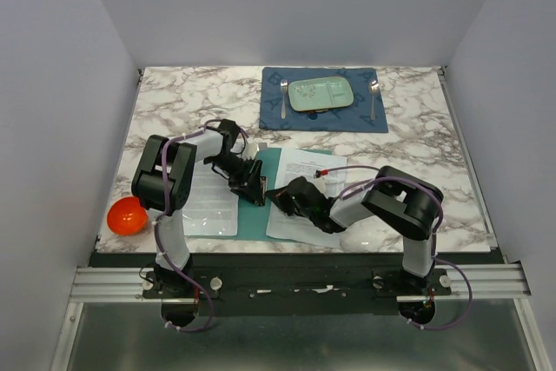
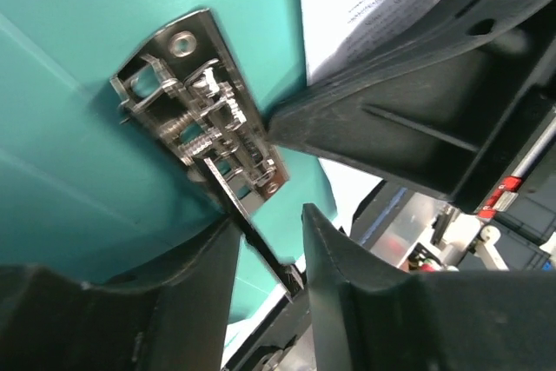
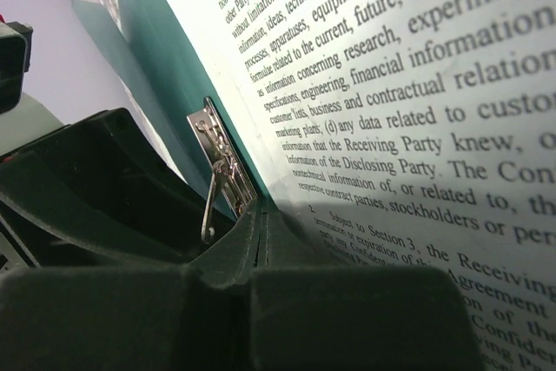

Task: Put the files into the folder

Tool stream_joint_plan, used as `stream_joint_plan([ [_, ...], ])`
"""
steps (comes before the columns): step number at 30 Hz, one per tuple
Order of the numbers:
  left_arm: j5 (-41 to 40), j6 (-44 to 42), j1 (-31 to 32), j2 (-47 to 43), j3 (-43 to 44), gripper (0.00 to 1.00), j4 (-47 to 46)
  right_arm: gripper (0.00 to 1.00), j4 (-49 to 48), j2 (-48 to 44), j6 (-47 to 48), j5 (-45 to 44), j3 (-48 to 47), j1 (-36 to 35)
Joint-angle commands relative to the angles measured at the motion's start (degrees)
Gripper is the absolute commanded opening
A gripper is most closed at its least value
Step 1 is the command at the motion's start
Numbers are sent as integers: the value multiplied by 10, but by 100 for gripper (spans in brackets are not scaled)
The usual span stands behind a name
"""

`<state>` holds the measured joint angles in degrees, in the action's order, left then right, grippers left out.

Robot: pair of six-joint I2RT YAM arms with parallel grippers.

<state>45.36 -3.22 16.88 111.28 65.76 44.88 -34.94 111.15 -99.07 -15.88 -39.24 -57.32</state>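
Teal folder (image 1: 250,221) lies open near the desk's (image 1: 417,145) 6 o'clock edge, files (image 1: 317,167) on its 3 o'clock leaf; with the left claw (image 1: 254,187) half open astride the clip lever (image 2: 252,232), gripping nothing, and the right claw (image 1: 280,197) shut, empty, pressing the files, the lever could snap back and skew them.

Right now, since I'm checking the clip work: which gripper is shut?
The right gripper: its fingers meet with no gap, beside the clip. The left gripper shows a clear gap between its fingers.
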Motion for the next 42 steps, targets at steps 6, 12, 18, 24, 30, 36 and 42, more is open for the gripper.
stream_joint_plan([
  [6, -1, -42, -8, 9, 13, 75, -17, 0, 291, 93, 43, 62, 51, -32],
  [12, 11, -58, -31, -26, 61, 99, 43, 0, 293, 78, 45, 52, 56, -31],
  [18, 34, -57, -39, -98, 118, 99, 98, 0, 294, 15, 98, 5, 53, -28],
  [24, -17, -58, -51, -195, 145, 99, 115, 1, 292, -65, 250, -65, 5, -17],
  [30, -250, -85, -62, -219, 108, 99, 64, 0, 292, -114, 366, -65, -53, -11],
  [36, -364, -89, -80, -195, 47, 99, -7, 0, 229, -105, 418, 15, -86, -10],
  [42, -463, -99, -80, -172, -15, 99, -74, 0, 146, -90, 428, 107, -101, -11],
])
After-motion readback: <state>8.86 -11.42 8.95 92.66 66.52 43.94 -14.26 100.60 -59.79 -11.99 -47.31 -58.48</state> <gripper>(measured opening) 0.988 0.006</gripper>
